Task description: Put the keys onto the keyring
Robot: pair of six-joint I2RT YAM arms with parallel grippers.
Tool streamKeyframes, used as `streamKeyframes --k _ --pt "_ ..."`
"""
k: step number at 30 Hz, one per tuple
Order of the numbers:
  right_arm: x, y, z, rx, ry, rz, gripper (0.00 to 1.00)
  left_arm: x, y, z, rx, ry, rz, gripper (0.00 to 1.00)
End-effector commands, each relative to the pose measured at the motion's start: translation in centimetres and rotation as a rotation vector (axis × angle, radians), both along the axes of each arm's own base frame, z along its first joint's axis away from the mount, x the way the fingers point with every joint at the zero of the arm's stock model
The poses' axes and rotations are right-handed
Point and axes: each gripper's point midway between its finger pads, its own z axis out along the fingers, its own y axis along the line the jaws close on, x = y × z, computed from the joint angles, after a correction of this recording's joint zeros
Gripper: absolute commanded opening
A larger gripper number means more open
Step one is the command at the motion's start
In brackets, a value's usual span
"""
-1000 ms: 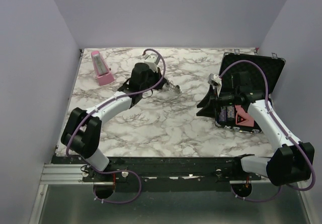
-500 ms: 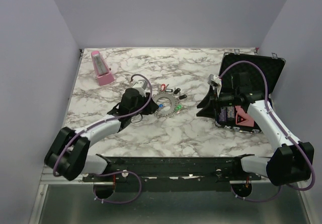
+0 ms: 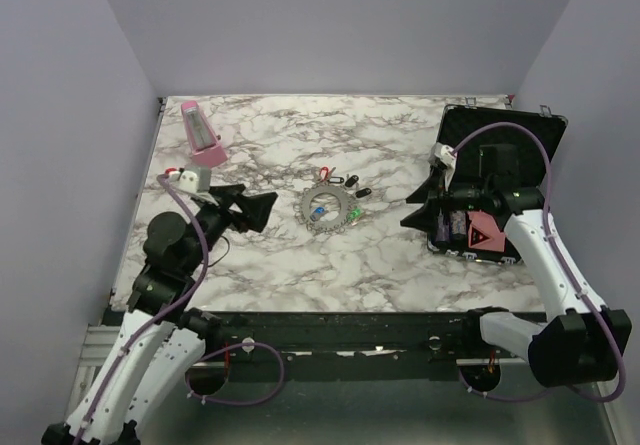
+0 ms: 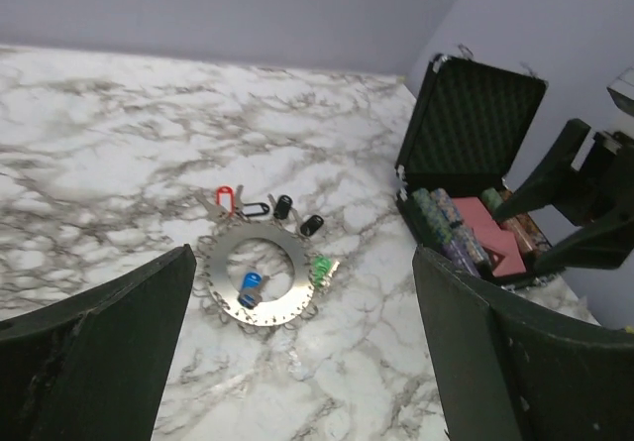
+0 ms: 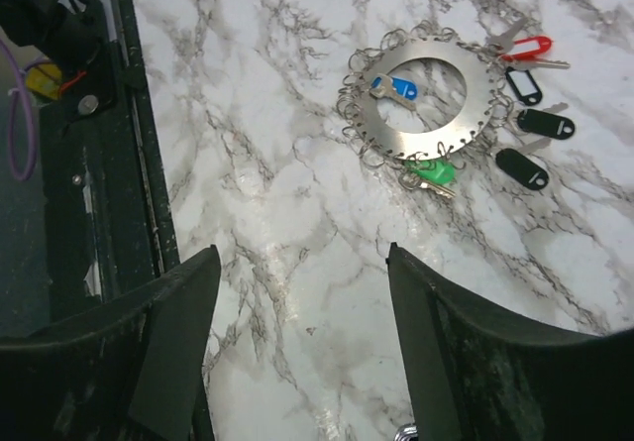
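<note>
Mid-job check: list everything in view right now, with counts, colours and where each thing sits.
keyring: one, grey toothed metal, table centre
red key: one, just beyond the ring's far edge
black keys: three, in a row beside the red one, off the ring
blue key: one, lying across the ring's inner edge
green key: one, at the ring's outer rim
metronome: one, pink, far left corner
case: one, black, lid open, right side
chips: stacked, mixed colours, inside the case
table: one, white-grey marble
left tool: open, left of the ring
right tool: open, beside the case
</note>
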Motion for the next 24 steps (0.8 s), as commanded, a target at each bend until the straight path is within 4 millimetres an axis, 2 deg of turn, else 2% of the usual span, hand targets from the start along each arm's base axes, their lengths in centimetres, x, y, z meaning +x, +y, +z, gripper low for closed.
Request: streamKeyframes --k 1,3,5,8,12,16,24 --pt "1.9 -1.5 3.1 -0.05 -0.088 -0.144 0.8 -1.5 3.2 -0.9 0.138 0.064 0.058 0.99" --pt "2.9 -2.1 4.9 -0.051 -0.107 -0.218 0.86 -2.0 4.4 -1.3 0.192 0.094 0.102 0.99" --pt "3.8 -2.4 6.6 -0.031 -0.116 -0.293 1.0 -2.6 5.0 -1.4 0.222 0.091 0.115 0.99" --pt "5.5 -3.1 9.2 0.048 -0.064 -0.478 1.0 -3.5 5.4 -1.2 0.21 0.064 0.121 0.99" --pt "6.6 -4.0 11.4 0.135 0.004 -0.639 1.0 -4.8 5.9 -0.8 0.197 0.035 0.13 0.99" --pt "7.0 -5.0 12.3 0.184 0.031 -0.756 1.0 -5.7 6.4 -0.8 0.202 0.026 0.137 0.99" --pt "6.6 -5.3 11.7 0.198 0.035 -0.786 1.0 -6.7 6.9 -0.8 0.188 0.019 0.15 0.99"
